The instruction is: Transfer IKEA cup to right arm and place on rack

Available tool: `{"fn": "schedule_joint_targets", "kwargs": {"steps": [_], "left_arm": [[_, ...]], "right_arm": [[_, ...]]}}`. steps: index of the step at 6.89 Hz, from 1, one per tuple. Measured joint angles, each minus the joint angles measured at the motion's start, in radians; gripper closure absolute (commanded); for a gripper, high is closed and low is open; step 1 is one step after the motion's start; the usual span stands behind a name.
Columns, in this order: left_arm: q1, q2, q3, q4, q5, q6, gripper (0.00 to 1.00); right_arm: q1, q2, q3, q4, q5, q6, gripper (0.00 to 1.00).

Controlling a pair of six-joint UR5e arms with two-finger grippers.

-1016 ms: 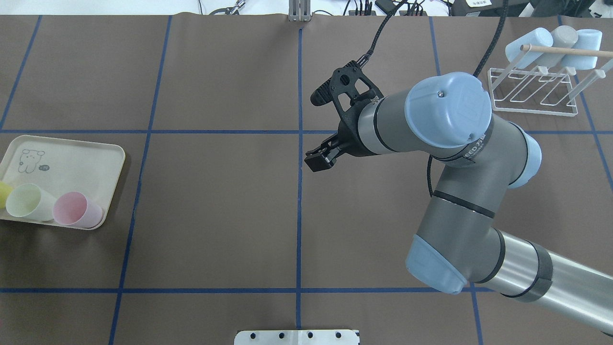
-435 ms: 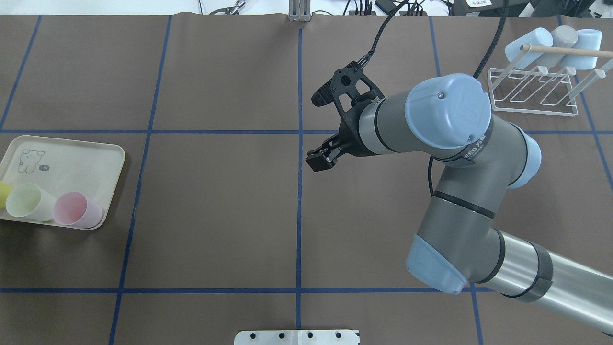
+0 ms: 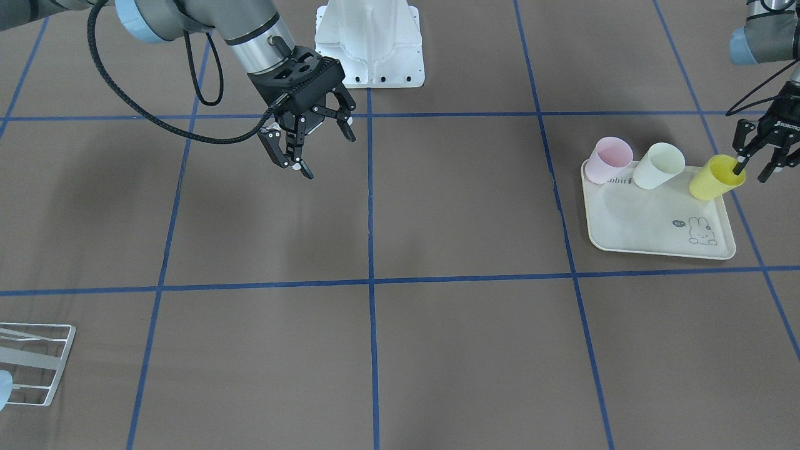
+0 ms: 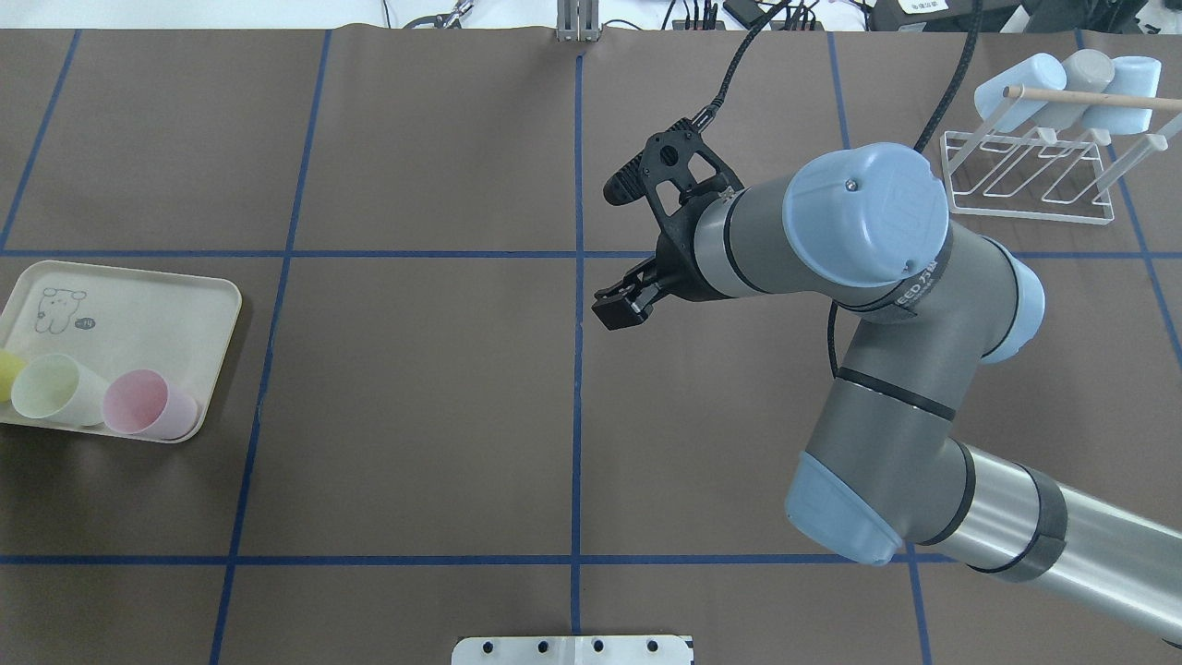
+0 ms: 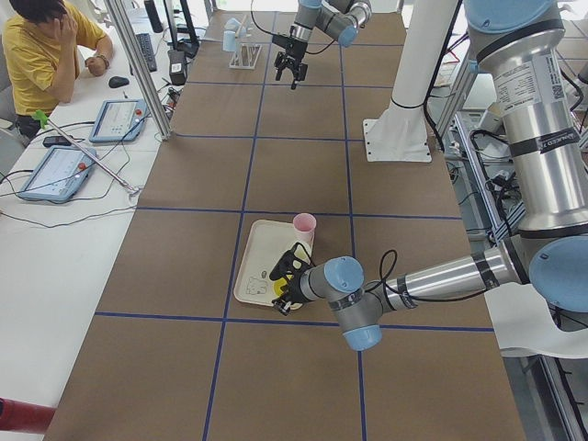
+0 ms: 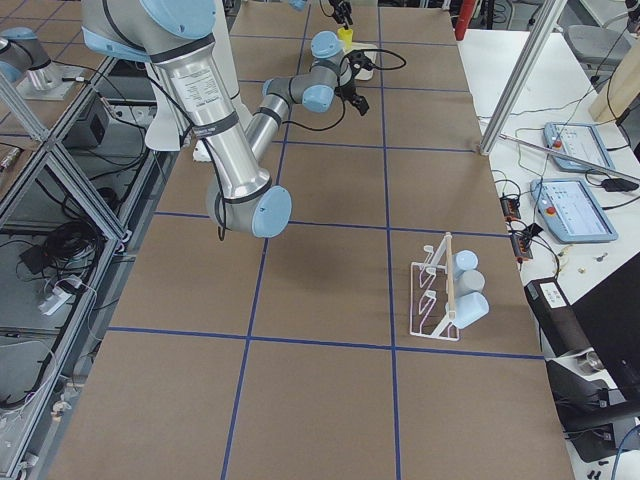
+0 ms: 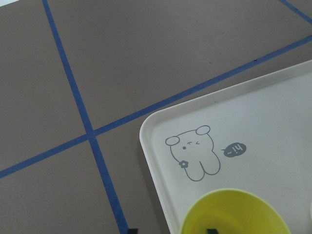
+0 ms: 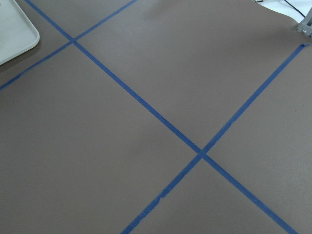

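Left jaws apart astride yellow cup (image 3: 712, 181) on tray (image 3: 656, 231) beside white cup (image 3: 656, 169), pink cup (image 3: 609, 159); right jaws apart.

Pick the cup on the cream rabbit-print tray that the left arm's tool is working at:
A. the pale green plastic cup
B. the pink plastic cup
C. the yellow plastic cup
C: the left tool straddles the rim of the yellow plastic cup, with one finger inside it and one outside.
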Motion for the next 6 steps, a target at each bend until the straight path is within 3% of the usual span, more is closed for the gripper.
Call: {"fn": "schedule_joint_targets", "kwargs": {"steps": [2,5,6], "left_arm": [[0.002,-0.024,0.027,0.0,-0.022,0.003,0.58],[0.002,-0.047,0.047,-0.002,-0.031,0.002,1.0],[0.002,-0.049,0.047,-0.006,-0.035,0.002,1.0]], "right_arm": [[0.001,-0.002,0.0,0.001,-0.001,-0.001,0.0],[0.003,-0.003,0.0,0.001,-0.002,-0.003,0.0],[0.003,-0.003,0.0,0.001,-0.002,-0.002,0.0]]}}
